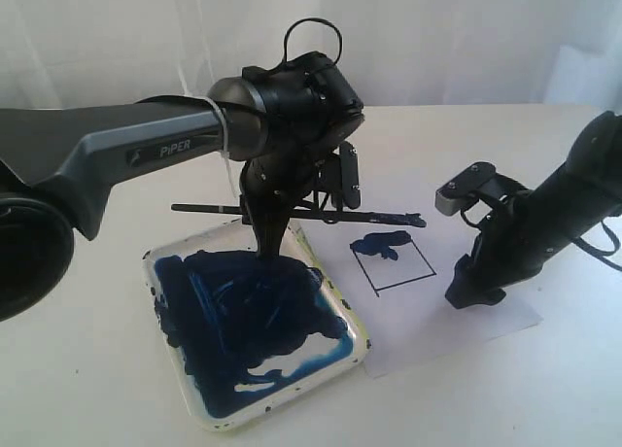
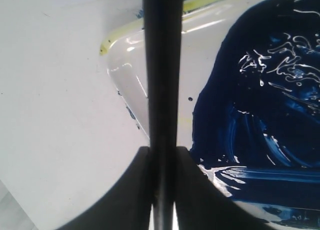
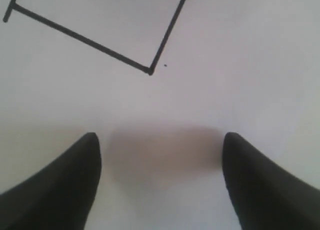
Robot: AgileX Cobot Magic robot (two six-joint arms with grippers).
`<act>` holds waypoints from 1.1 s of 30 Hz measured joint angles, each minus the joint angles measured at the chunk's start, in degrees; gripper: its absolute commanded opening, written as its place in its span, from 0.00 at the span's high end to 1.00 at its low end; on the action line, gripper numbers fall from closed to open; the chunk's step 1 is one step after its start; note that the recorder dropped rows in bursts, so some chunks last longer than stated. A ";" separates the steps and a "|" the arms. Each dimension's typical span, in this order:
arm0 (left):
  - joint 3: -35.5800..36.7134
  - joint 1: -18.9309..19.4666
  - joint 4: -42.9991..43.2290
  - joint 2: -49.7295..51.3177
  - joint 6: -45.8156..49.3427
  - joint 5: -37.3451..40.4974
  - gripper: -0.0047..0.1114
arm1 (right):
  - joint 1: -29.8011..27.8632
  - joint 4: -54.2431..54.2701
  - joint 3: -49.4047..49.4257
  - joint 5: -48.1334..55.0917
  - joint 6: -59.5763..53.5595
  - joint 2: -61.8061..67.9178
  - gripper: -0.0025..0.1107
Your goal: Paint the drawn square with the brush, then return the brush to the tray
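As left end effector [image 2: 163, 150] clamps brush [image 2: 162, 65], right [image 3: 161, 136] splayed

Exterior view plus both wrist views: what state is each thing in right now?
left gripper, shut on the brush.
brush, held level in the air, not in the tray.
drawn square, partly painted; blue at one corner only.
tray, inside smeared with blue paint.
right gripper, open, empty, above the paper.

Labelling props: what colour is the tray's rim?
Yellowish, on the white tray; the left wrist view shows it best.
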 measured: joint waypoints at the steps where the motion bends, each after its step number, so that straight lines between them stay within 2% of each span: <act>1: 0.00 0.00 0.00 0.00 0.00 0.00 0.96 | 0.00 -0.20 0.00 -0.31 0.00 0.00 0.41; 20: 0.00 0.00 0.00 0.00 0.00 0.00 0.96 | 0.00 -3.50 0.00 -1.90 -0.33 -3.26 0.41; 33: 0.00 0.00 0.00 0.00 0.00 0.00 0.96 | 0.00 -5.42 -0.11 -1.64 -0.23 0.13 0.41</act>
